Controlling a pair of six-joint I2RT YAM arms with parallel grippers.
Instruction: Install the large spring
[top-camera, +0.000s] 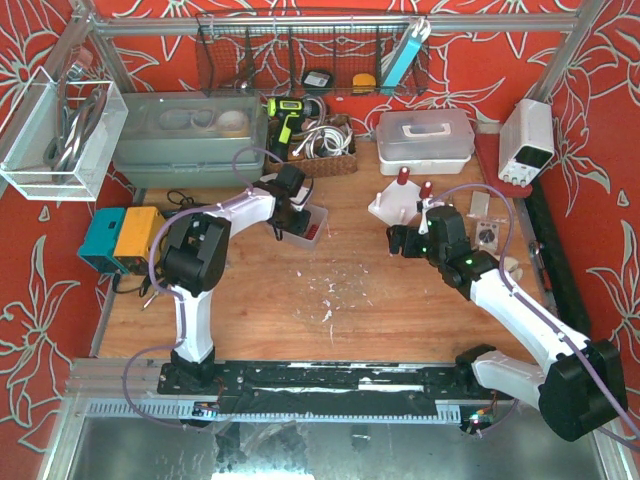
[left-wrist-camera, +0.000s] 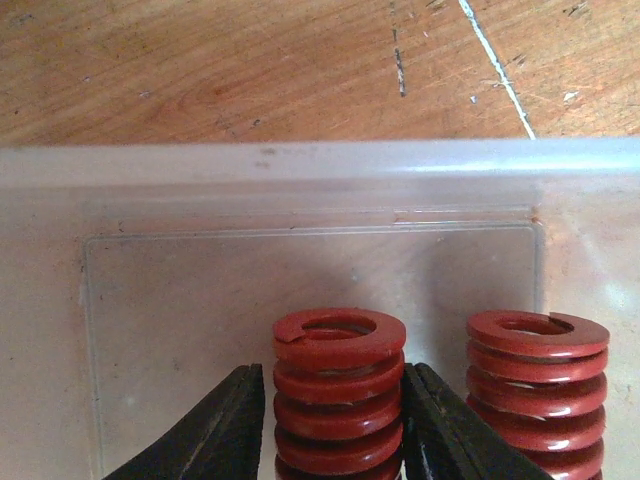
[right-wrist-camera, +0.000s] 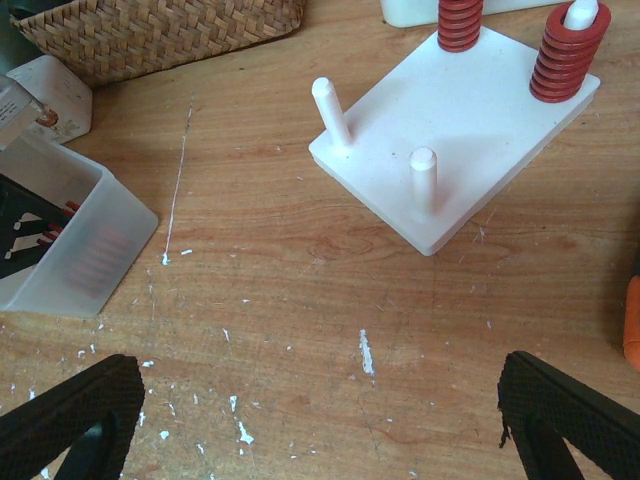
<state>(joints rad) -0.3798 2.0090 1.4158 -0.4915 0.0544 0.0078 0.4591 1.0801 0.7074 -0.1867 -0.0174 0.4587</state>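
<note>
Left fingers (left-wrist-camera: 225, 430) are straddling the large spring (left-wrist-camera: 338, 390), upright in the clear bin (left-wrist-camera: 300, 160); can't tell if pinching. Right fingers (right-wrist-camera: 565, 410) spread wide, hovering over worktop (right-wrist-camera: 300, 280). I'm working the pick. Next: firm grip, straight lift, over to a free peg (right-wrist-camera: 423, 175).

The left arm (top-camera: 240, 210) reaches forward, left pincer (left-wrist-camera: 333, 372) angled down, its fingers narrowly apart. The right arm (top-camera: 510, 300) stretches forward-left, right pincer (right-wrist-camera: 315, 372) spread wide, holding nothing.

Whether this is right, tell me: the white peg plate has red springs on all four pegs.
Wrong. The right wrist view shows the white peg plate with red springs on two pegs only; the other two pegs are bare.
</note>
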